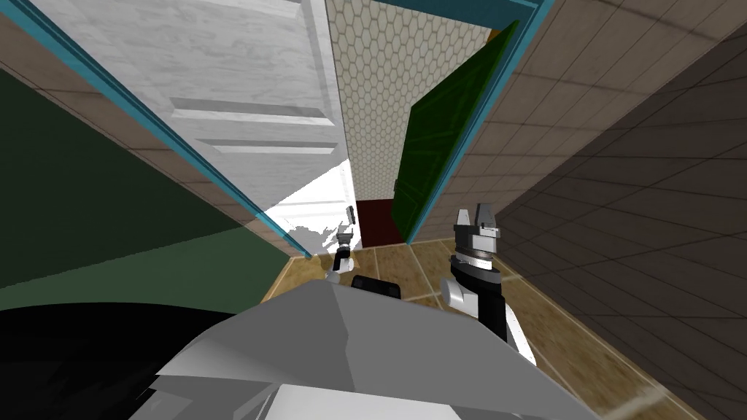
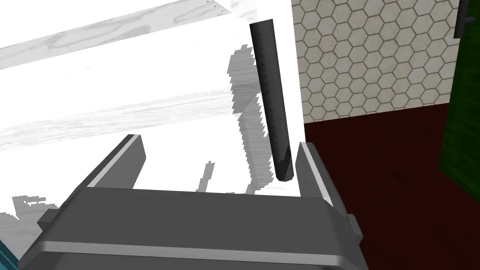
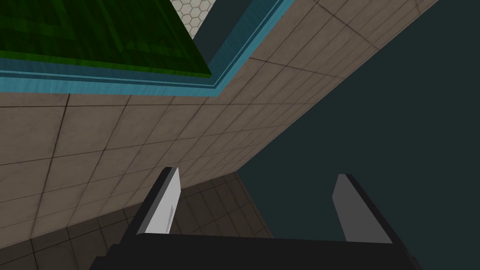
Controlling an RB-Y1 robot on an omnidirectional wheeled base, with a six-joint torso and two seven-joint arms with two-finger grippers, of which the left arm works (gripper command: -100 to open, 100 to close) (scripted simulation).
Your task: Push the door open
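A white panelled door (image 1: 248, 95) stands ajar on my left in a teal frame (image 1: 157, 131). A dark bar handle (image 1: 351, 214) sits near its free edge. My left gripper (image 1: 343, 242) is up against the door face (image 2: 140, 93) and open. The lower end of the handle (image 2: 273, 98) lies just inside one of its fingers (image 2: 313, 168), and nothing is held. My right gripper (image 1: 475, 217) is raised to the right of the doorway, open (image 3: 258, 206) and empty, next to the tiled wall.
Through the gap I see a hexagon-tiled wall (image 1: 379, 95) and a dark red floor (image 1: 378, 222). A green door (image 1: 438, 138) stands swung open beyond the frame's right side. Brown tiled walls (image 1: 620, 182) close in on the right, with wood-pattern floor (image 1: 408, 266) under me.
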